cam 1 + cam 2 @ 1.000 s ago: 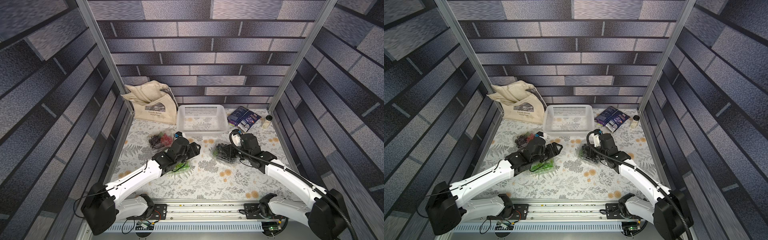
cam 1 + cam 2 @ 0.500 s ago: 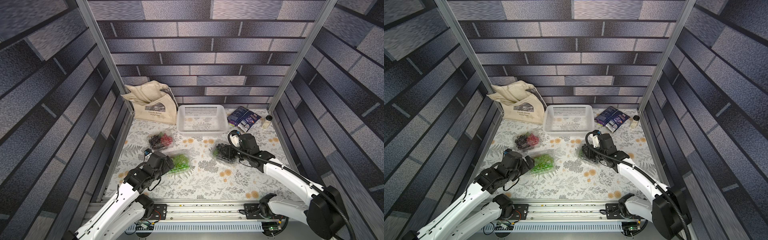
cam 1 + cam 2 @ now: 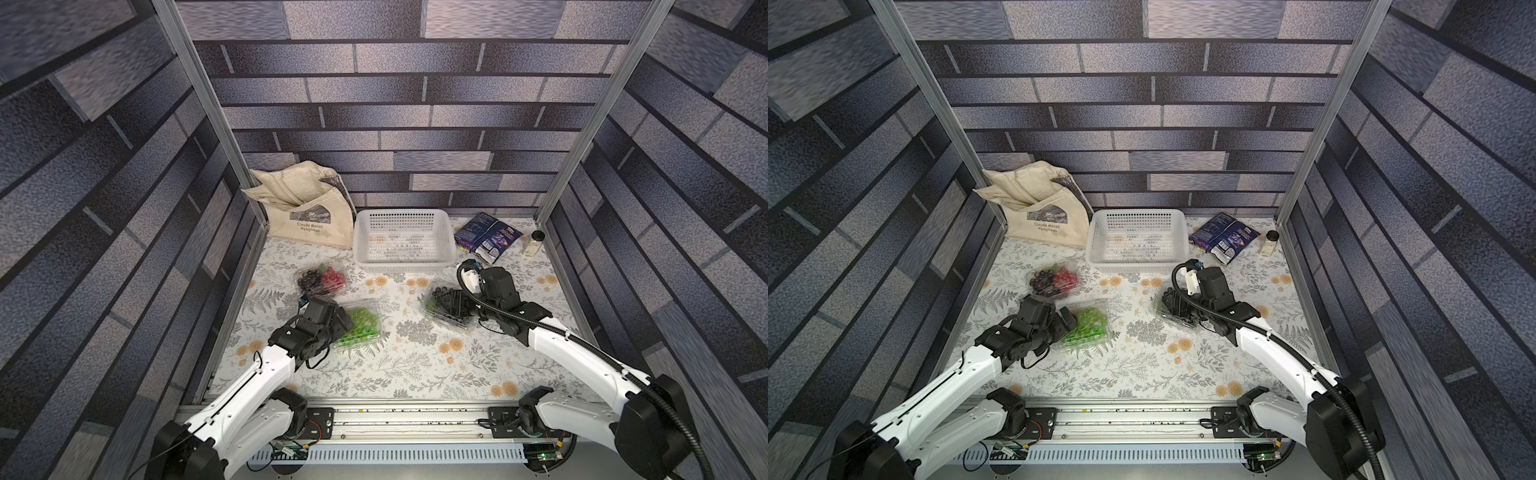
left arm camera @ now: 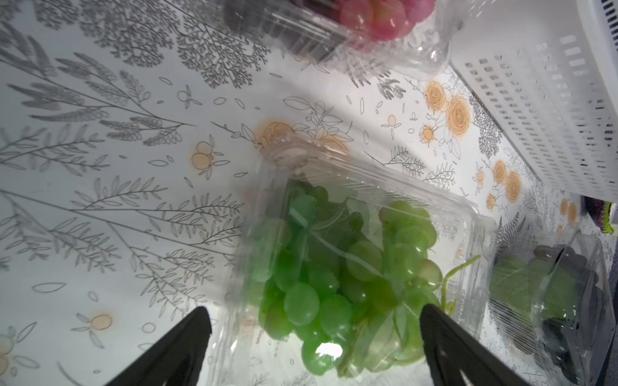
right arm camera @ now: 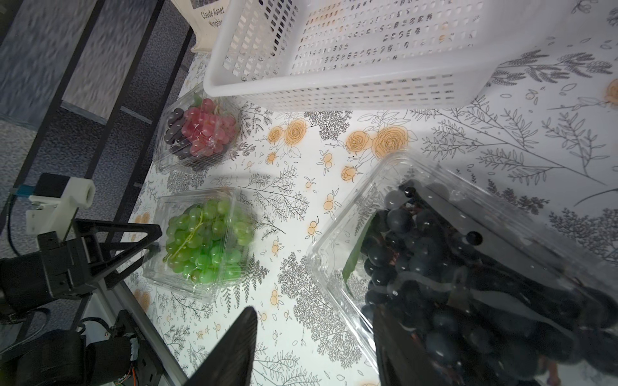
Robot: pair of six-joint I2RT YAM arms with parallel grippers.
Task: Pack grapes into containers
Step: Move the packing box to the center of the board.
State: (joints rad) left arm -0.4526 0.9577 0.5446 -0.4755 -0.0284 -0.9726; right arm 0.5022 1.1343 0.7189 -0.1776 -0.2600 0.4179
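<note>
Left jaws have swung back in, wide open and empty beside the green-grape container (image 3: 361, 328) at near left, while my right jaws spread half-open, letting go of the dark-grape container (image 5: 401, 234) on the bench's right, and the white basket is still empty.

The setting is presenting as a robotics lab test cell: printed brick-pattern wall panels (image 3: 415, 104) are enclosing the bench from 9 through 12 to 3 o'clock, and aluminium profile posts (image 3: 214, 112) are framing them. At 6 o'clock, a metal mounting rail (image 3: 407, 419) is carrying the bases of the left arm (image 3: 249, 382) and the right arm (image 3: 582, 357), with a slotted cable duct (image 3: 395, 455) and a bare circuit board (image 3: 540, 450) sitting below it. A floral table cover (image 3: 415, 365) is dressing the work surface, with a tote bag (image 3: 307, 216) lying at 11 o'clock and a white basket (image 3: 403, 266) at 12 o'clock.
</note>
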